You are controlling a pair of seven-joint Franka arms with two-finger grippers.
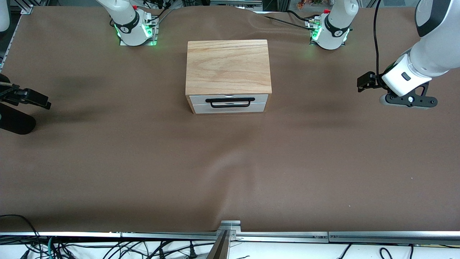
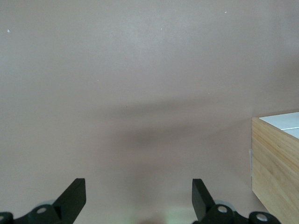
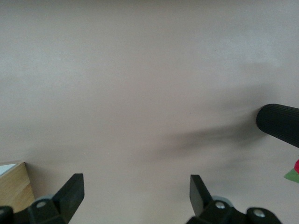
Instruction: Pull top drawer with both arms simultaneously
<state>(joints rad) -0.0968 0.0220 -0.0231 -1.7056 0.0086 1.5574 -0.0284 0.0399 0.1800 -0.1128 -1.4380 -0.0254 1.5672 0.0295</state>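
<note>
Hidden or cut off: the right arm (image 1: 122, 16) shows only its base and a dark wrist part at the front view's edge; the left arm (image 1: 427, 43) is cut by the frame at its upper links.
Drawer interior: not visible; the top drawer (image 1: 229, 99) sits flush in the cabinet.
Cabinet: one small cabinet (image 1: 228, 68) with a light oak-grain top, mid-table, between the two arm bases and nearer to the front camera than they are.
Drawer fronts: two white panels; the upper carries one black bar handle (image 1: 230, 102); the lower front panel (image 1: 229, 108) is a narrow strip.
Left gripper: the left gripper (image 2: 138, 198) hangs over bare table (image 1: 230, 172) toward the left arm's end, fingers spread wide with nothing between them; a cabinet corner shows at the view's edge.
Right gripper: the right gripper (image 3: 135, 196) hangs over bare table toward the right arm's end, fingers likewise wide apart and empty.
Black ribbed cylinder: one black ribbed cylinder (image 3: 278, 125), partly cropped, identity unclear.
Arms: two, both well apart from the cabinet.
</note>
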